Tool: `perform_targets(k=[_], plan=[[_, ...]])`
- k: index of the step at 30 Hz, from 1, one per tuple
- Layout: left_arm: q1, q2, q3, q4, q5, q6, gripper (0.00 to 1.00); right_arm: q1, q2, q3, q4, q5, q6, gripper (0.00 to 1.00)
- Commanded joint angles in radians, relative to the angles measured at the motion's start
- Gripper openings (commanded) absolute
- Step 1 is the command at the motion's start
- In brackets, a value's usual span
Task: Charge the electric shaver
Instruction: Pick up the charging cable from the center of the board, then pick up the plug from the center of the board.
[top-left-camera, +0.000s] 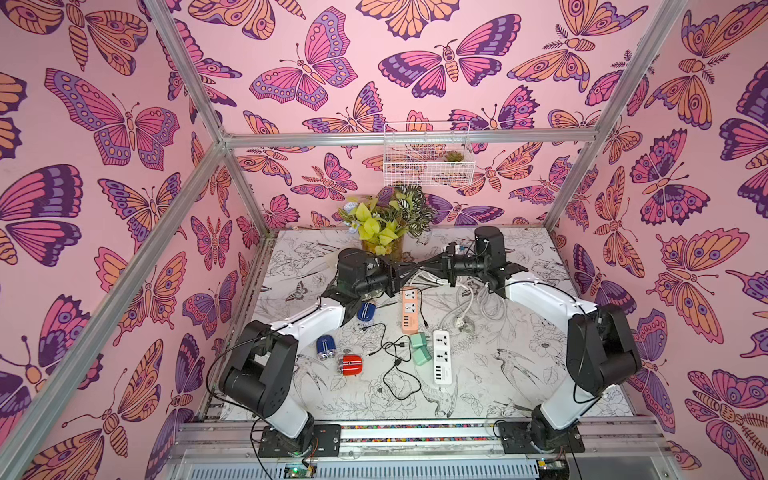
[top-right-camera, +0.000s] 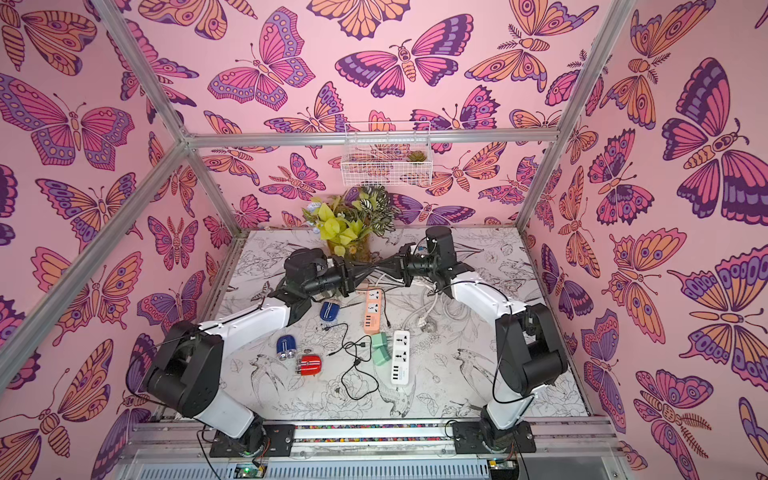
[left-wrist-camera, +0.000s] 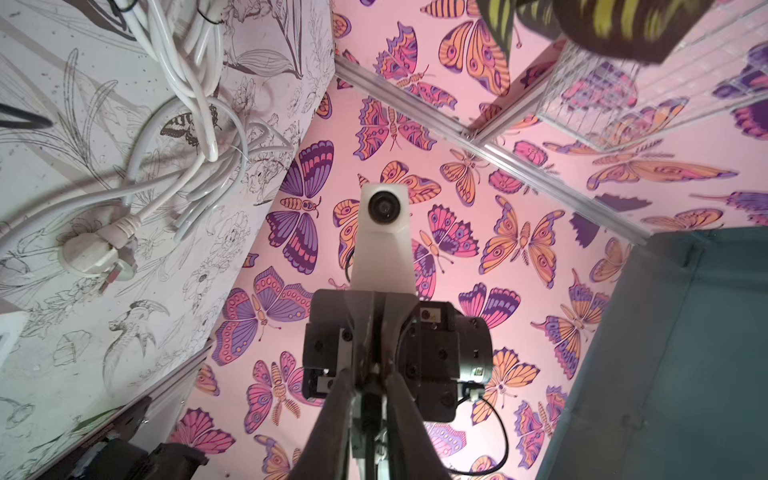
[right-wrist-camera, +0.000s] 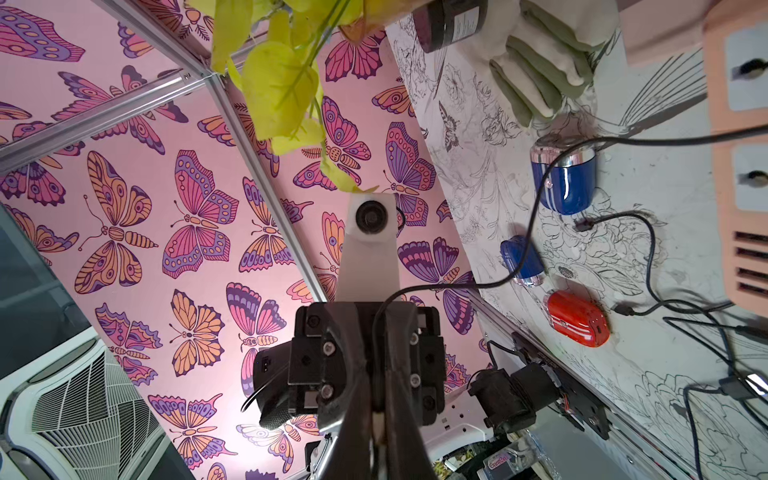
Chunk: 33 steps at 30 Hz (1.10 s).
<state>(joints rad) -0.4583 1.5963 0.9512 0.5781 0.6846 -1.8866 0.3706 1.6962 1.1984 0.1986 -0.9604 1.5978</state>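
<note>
Up in the air over the far middle of the table (top-left-camera: 519, 374), just in front of the plant (top-left-camera: 382, 224): left claw (top-left-camera: 409, 273) and right claw (top-left-camera: 418, 270) tip to tip, pointing straight at each other. On the right — clenched tight on the end of a black cable (right-wrist-camera: 449, 286). Sags away from there across the orange power strip (top-left-camera: 410, 309), seen from the right wrist. On the left — fingers (left-wrist-camera: 332, 415) drawn close about that same spot; cannot tell whether actually gripping or only flanking it.

Down on the table, apart from both claws: three shavers. Far blue shaver (top-left-camera: 367, 311) just beside the left forearm and near the orange power strip; near blue shaver (top-left-camera: 327, 347) closer to the front edge; red shaver (top-left-camera: 350, 365) just beside that one. Loose black lead (right-wrist-camera: 582, 225) with its plug lying just beside the far blue shaver. Farther right, white power strip (top-left-camera: 442, 357), lengthwise front to back, with two green adapters (top-left-camera: 420, 349) just beside it. Behind that, under the right forearm: tangle of white cords (top-left-camera: 473, 299), white plug (left-wrist-camera: 99, 253) at one end. On the back wall above the plant, wire basket (top-left-camera: 428, 158).
</note>
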Motion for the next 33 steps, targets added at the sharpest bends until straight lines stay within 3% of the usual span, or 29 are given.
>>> perform_targets(k=[1,7,19,22,25,27,30,33], plan=[[-0.003,0.011,0.008,0.025,0.035,0.015,0.24,-0.002,0.012,-0.005,0.06,-0.006,0.028,0.0],[-0.005,0.015,0.0,0.043,0.035,0.008,0.12,-0.002,0.017,-0.003,0.083,-0.007,0.047,0.0],[-0.003,0.01,-0.021,0.043,0.012,0.017,0.0,-0.002,-0.028,-0.024,0.06,-0.012,0.047,0.01],[0.0,-0.032,-0.053,0.007,-0.033,0.039,0.0,-0.01,-0.053,0.01,-0.136,0.034,-0.093,0.21],[0.011,-0.13,-0.117,-0.102,-0.11,0.087,0.0,-0.003,-0.079,0.124,-0.548,0.228,-0.403,0.29],[0.02,-0.216,-0.169,-0.213,-0.169,0.126,0.0,0.052,-0.047,0.243,-0.788,0.45,-0.586,0.31],[0.048,-0.344,-0.245,-0.339,-0.236,0.154,0.0,0.152,0.071,0.386,-0.954,0.678,-0.686,0.33],[0.086,-0.466,-0.285,-0.481,-0.294,0.18,0.0,0.215,0.189,0.471,-0.981,0.794,-0.713,0.37]])
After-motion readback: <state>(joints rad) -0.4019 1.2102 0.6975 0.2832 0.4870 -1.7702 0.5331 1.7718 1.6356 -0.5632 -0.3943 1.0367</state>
